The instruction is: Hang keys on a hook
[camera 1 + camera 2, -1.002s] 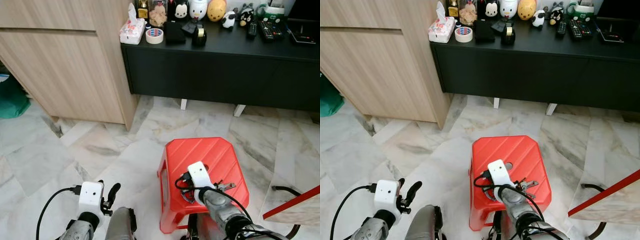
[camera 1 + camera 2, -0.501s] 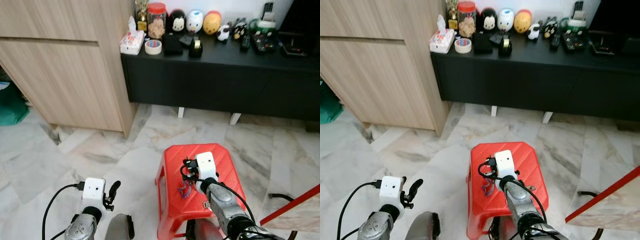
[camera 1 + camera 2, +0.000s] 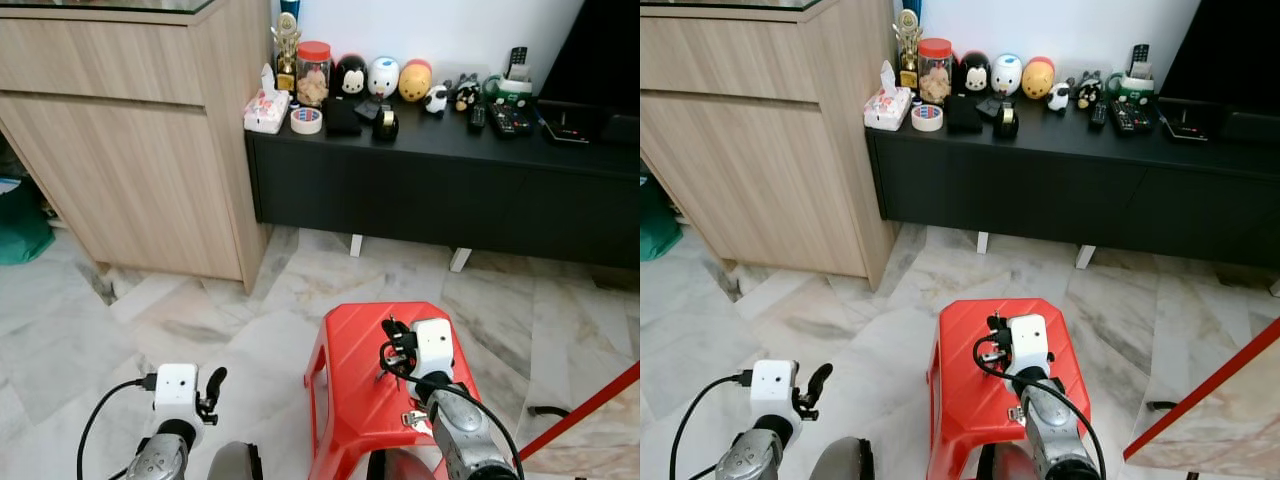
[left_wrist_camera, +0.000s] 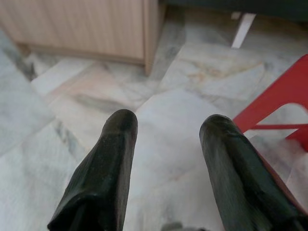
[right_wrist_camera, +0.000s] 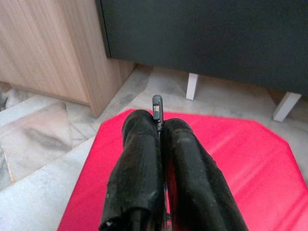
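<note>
My right gripper (image 3: 392,332) is held just above the top of a red plastic stool (image 3: 350,385). In the right wrist view its two black fingers (image 5: 139,144) are pressed together, and the dark tip of a key (image 5: 157,103) sticks out between them. The rest of the keys is hidden behind the fingers. My left gripper (image 3: 209,385) hangs low on the left over the marble floor. Its fingers (image 4: 113,144) stand apart with nothing between them.
A long black cabinet (image 3: 440,190) runs along the back wall, carrying toy figures, a jar, tape rolls and remote controls. A wooden cabinet (image 3: 130,150) stands at the back left. A red-edged slab (image 3: 590,410) juts in at the lower right.
The whole view has tilted up, showing more of the wall. My right gripper has risen from the stool's top, with the keys pinched in it. The left arm hangs as before.
</note>
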Robot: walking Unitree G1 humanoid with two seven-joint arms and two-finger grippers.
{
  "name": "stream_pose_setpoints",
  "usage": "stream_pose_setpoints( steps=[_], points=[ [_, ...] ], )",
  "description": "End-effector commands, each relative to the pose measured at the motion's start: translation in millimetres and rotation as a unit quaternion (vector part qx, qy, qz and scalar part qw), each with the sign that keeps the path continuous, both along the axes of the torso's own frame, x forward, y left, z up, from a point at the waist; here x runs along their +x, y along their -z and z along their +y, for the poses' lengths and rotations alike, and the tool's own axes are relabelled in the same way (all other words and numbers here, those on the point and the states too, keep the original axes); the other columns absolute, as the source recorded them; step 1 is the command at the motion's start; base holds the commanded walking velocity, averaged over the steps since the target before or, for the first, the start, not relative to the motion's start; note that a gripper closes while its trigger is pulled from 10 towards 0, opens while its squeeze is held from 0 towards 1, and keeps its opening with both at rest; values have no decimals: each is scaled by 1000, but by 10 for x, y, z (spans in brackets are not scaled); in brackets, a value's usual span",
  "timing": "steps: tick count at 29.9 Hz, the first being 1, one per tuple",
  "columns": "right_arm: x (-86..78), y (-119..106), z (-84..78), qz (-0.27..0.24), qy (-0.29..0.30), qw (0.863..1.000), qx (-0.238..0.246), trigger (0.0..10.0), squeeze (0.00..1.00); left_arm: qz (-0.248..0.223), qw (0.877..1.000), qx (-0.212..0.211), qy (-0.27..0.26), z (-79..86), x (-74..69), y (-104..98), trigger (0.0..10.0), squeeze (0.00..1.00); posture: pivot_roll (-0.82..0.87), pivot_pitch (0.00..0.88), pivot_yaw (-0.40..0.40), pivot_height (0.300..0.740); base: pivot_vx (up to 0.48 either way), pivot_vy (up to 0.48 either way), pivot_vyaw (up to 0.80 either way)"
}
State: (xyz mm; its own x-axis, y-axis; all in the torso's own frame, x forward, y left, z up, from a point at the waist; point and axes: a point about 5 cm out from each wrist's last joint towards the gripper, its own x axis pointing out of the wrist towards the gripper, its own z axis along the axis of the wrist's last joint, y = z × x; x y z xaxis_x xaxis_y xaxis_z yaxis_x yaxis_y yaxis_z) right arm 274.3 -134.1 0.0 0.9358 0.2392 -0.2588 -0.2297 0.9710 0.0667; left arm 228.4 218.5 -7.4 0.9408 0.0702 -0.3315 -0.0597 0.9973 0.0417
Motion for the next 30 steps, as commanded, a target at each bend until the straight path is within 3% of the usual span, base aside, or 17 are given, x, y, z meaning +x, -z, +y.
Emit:
stream_pose_setpoints(
  steps=[1,10,30],
  points=[
    [-17,-5,-25,-6,16,1000,5,10000,0,11,1000,-4,-17,56,-40,61,10000,0,85,0,-65,626,0,0,0],
    [-56,31,-43,-1,40,999,11,10000,0,40,999,-6,-24,77,-123,187,10000,0,75,0,-52,626,0,0,0],
    [62,-54,-50,-10,42,999,12,10000,0,31,999,-13,-21,37,-97,213,10000,0,88,0,-57,639,-317,0,0]
  ],
)
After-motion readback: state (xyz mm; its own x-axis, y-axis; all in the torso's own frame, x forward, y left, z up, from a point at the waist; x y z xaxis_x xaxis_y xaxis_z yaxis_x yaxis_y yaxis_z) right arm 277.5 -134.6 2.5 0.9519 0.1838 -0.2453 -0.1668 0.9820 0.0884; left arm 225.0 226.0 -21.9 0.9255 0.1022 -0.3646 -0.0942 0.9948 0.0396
